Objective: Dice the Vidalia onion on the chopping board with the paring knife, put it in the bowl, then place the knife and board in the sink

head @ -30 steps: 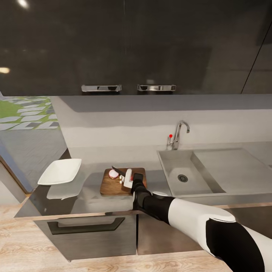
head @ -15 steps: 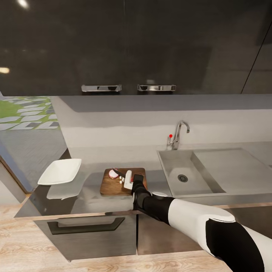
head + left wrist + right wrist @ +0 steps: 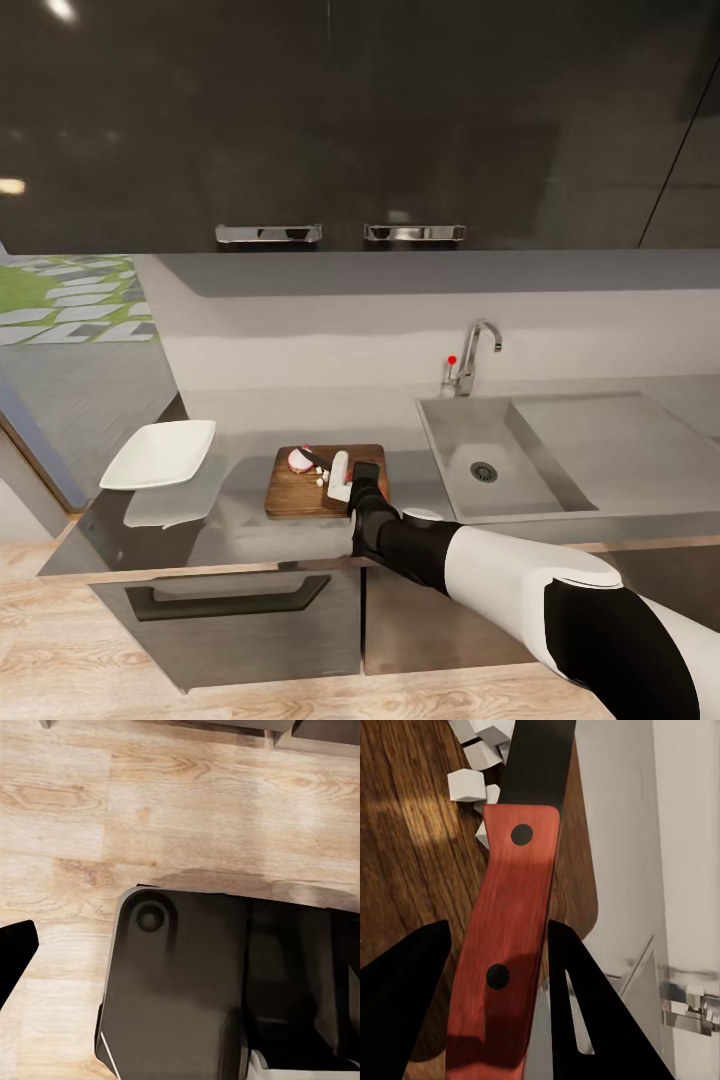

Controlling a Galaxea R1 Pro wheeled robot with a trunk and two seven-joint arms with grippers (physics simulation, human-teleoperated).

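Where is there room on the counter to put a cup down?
Bare countertop lies between the bowl and the chopping board, and the sink has a flat drainboard at its right. The board is crowded: onion, dice, paring knife, right gripper.

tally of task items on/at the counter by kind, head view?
bowl: 1
chopping board: 1
paring knife: 1
Vidalia onion, uncut remainder: 1, plus a few pale dice too small to count
sink: 1
Total: 5
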